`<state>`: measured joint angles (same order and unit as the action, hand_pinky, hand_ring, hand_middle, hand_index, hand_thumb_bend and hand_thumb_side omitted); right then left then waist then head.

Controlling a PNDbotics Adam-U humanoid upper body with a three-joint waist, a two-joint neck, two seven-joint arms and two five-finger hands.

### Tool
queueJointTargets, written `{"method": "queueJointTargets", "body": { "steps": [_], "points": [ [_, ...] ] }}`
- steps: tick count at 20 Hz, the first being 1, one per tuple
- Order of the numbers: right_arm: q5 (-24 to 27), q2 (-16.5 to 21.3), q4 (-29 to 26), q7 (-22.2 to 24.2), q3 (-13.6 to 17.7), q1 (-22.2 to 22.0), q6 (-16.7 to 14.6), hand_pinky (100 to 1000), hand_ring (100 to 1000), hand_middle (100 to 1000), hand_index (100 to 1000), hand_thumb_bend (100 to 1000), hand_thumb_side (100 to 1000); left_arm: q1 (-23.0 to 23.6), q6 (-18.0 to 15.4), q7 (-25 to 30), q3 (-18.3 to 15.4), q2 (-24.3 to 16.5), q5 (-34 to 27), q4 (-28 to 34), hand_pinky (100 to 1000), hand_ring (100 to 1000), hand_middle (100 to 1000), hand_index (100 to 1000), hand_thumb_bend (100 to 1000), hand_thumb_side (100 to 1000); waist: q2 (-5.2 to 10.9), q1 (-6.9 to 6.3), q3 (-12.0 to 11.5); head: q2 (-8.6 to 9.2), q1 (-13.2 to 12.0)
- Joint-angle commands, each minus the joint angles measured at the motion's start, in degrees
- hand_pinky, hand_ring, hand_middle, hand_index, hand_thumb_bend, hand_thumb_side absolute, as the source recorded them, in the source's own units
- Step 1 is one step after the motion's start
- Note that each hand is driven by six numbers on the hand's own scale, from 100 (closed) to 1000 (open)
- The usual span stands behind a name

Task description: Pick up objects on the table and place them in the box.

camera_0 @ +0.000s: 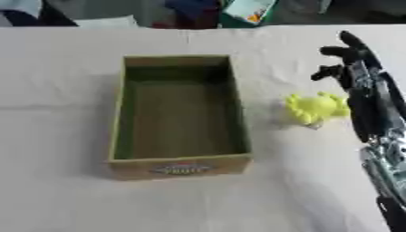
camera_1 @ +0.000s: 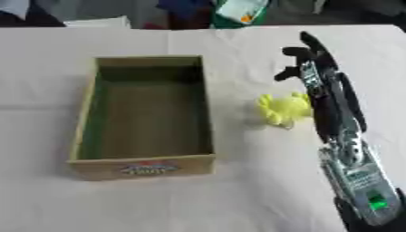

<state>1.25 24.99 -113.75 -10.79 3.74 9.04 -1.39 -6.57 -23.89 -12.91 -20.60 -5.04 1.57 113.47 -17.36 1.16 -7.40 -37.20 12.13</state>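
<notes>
An open cardboard box (camera_0: 181, 168) lies left of centre on the table, its long side running away from me, and its inside looks bare. To its right a small yellow toy (camera_0: 316, 108) with stubby limbs rests on the cloth. My right hand (camera_1: 313, 68) comes in from the lower right along a black and silver forearm. It hovers just right of and beyond the toy, fingers stretched away from me and the thumb (camera_0: 325, 72) sticking out to the left. The hand is open and holds nothing. It does not touch the toy's right edge. No left hand shows.
A pale cloth (camera_0: 63, 199) covers the table. Along the far edge lie dark clutter, a green and white packet (camera_0: 247, 10) and a white item (camera_0: 107, 21). There is free cloth in front of and left of the box.
</notes>
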Motion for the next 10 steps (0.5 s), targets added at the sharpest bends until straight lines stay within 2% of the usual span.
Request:
{"method": "queueJointTargets", "body": {
  "steps": [1, 3, 6, 7, 10],
  "points": [
    [-3.91, 3.49, -0.84, -1.51, 1.24, 1.04, 0.72, 854, 604, 794, 944, 100, 938, -0.18, -0.04, 0.18, -0.13, -0.79, 0.28, 1.12, 375, 454, 554, 639, 100, 553, 0.79, -0.04, 0.05, 0.23, -0.30],
    [-8.03, 5.23, -0.84, -2.41, 1.76, 1.61, 1.62, 856, 623, 802, 921, 100, 996, -0.11, -0.04, 0.18, -0.14, -0.84, 0.31, 1.12, 375, 454, 554, 639, 100, 553, 0.90, 0.02, -0.04, 0.22, -0.35],
    [-16.03, 7.76, -0.84, -3.10, 2.28, 2.66, 3.25, 859, 656, 809, 883, 100, 1000, -0.04, -0.04, 0.20, -0.10, -0.94, 0.32, 1.12, 375, 454, 554, 639, 100, 554, 1.05, 0.10, -0.14, 0.24, -0.42],
    [-19.27, 8.68, -0.84, -2.95, 2.37, 3.04, 3.92, 865, 693, 822, 864, 100, 1000, 0.00, -0.03, 0.21, -0.10, -0.97, 0.32, 1.12, 375, 454, 554, 638, 100, 555, 1.09, 0.12, -0.15, 0.23, -0.45],
    [-29.84, 11.51, -0.84, 0.19, 2.36, 4.13, 6.45, 875, 738, 846, 861, 132, 1000, 0.13, -0.03, 0.28, -0.08, -1.05, 0.37, 1.12, 375, 454, 554, 638, 100, 554, 1.17, 0.17, -0.15, 0.05, -0.47]
  ]
}}
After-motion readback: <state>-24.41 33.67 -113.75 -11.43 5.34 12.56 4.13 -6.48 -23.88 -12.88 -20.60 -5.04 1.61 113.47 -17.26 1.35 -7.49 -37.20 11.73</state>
